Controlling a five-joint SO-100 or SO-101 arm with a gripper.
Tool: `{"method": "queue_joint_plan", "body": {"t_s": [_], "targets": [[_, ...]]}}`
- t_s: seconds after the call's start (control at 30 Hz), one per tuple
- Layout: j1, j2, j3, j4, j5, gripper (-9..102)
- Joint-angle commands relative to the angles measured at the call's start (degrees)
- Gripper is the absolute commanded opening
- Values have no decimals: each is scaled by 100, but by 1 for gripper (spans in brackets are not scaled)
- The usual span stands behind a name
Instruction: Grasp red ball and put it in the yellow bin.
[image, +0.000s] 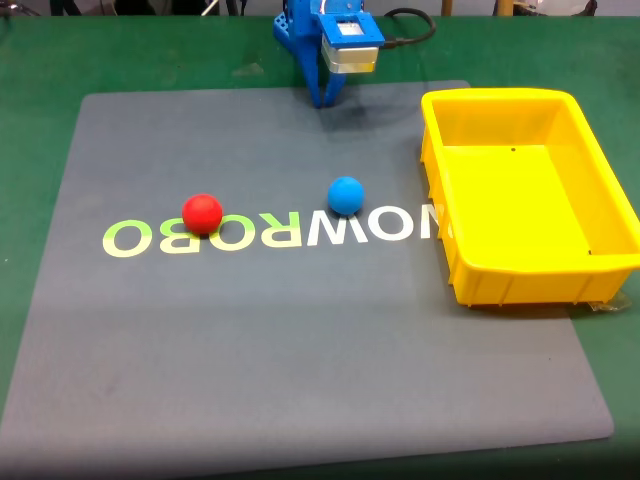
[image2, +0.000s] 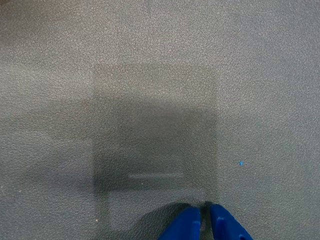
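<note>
pincer parked, red ball not yet approached

nearest the fixed camera is bare grey mat (image: 300, 370), spread over the green bench (image: 40, 60). further in, on the pale lettering (image: 270, 232) printed across the mat, my red ball (image: 202, 213) sits on the left side of that view, touching nothing. the blue ball (image: 346, 195), the same size, rests well apart from it toward the middle. to the right stands the yellow bin (image: 520, 270), a rectangular tub with nothing inside it, hanging partly over the mat's right edge. at the far edge of the mat is my blue arm (image: 305, 45), folded down, with my pincer (image: 326, 98) pointing at the mat.

in the wrist view my pincer (image2: 205, 220) is clenched on nothing: the two blue fingertips (image2: 185, 225) meet with barely a slit between them, just above textured grey mat and my own shadow.

i judge the task has not started; the step in hand is the reach toward the red ball. that calls for swinging left in the fixed view, past the blue ball without nudging it, spreading my fingers wide, then coming down over the ball so it does not roll off.

the ball is a sphere, so it has no long axis and points no way; any approach angle serves. the bin's long axis runs roughly from near to far in the fixed view, its open mouth facing up.
</note>
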Motion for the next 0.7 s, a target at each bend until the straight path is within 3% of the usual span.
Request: {"method": "queue_joint_plan", "body": {"t_s": [0.0, 0.67], "targets": [[18, -35, 185, -9, 70, 0], [-114, 70, 176, 97, 149, 0]]}}
